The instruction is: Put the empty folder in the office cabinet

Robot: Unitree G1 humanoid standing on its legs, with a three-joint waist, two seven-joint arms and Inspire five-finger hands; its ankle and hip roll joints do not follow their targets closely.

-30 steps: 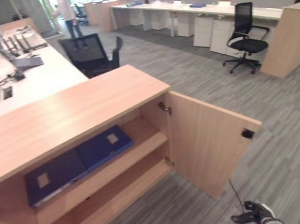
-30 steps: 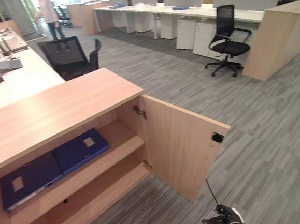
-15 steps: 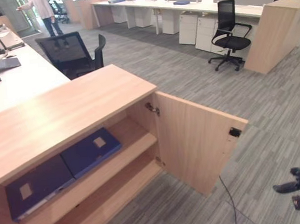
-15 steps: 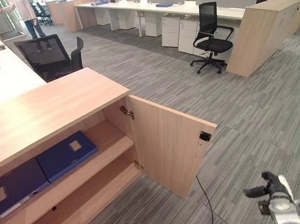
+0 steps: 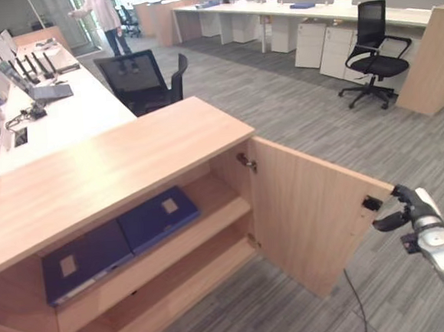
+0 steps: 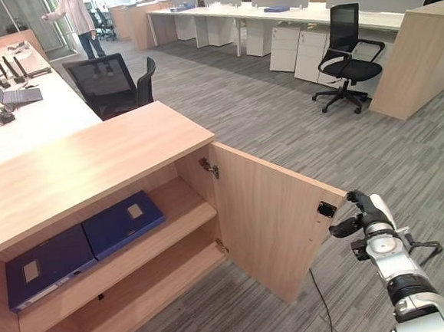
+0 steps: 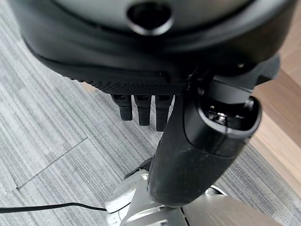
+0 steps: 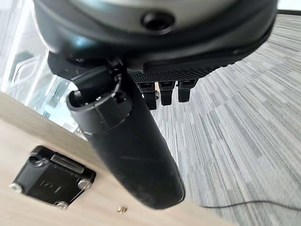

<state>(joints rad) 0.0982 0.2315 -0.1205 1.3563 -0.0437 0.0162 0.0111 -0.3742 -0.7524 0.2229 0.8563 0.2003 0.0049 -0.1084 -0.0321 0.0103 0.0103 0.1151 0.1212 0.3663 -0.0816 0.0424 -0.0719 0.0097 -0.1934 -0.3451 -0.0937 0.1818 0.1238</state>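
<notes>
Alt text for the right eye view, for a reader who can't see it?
The robot's right hand reaches toward the free edge of an open cabinet door, by its black latch. Two blue folders lie flat on the cabinet's upper shelf, in an office.

Right hand [image 6: 362,210]: dark fingers and thumb on a silver-grey wrist of stacked cylindrical segments with black rings. Left hand [image 7: 188,94]: glossy black housing with a round recess, a textured black palm edge and short black fingers.
</notes>
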